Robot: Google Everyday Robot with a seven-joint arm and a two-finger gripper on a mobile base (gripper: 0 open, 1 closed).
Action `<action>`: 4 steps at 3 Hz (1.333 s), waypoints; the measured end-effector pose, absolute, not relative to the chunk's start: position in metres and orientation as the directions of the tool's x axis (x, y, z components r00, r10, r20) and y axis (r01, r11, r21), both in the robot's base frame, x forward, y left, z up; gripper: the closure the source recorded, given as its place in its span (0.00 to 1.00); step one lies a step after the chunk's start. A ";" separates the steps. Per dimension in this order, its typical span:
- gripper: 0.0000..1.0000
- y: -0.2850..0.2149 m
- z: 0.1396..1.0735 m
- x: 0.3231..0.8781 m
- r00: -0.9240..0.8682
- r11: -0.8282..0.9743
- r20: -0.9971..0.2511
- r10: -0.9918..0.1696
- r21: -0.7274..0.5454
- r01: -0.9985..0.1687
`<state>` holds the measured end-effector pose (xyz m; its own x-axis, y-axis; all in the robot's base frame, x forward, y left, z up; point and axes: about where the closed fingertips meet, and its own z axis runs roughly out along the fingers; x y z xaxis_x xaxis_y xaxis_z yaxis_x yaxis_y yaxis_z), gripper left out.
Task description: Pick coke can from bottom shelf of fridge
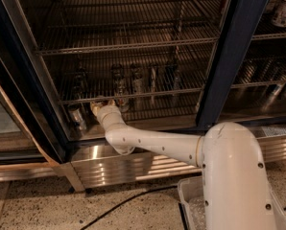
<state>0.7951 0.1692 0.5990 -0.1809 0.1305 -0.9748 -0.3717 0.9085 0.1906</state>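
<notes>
The robot's white arm (152, 145) reached from the lower right into the open left compartment of the fridge (234, 56), over its ribbed stainless-steel base (114, 164). The claw (102, 105) sat at the left front of the compartment, low down, just under the front rail of the rack above (133, 96) and over the front edge of the bottom shelf (152, 113). The claw was closed; whether it was gripping anything could not be told.

The coke can could not be picked out in the dim interior; no can there read clearly as red, and the space right at the claw's tip was hidden. 1 dark, silvery can (77, 117) stood just to the left of the claw at the lowest level. A row of dim cans and bottles (137, 79) stood on the bottom shelf, behind the claw. A black cable (119, 207) lay on the speckled floor (28, 205) in front of the fridge.
</notes>
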 end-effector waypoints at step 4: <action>1.00 0.179 0.604 0.776 -0.254 0.876 -0.967 0.013 0.133 -0.464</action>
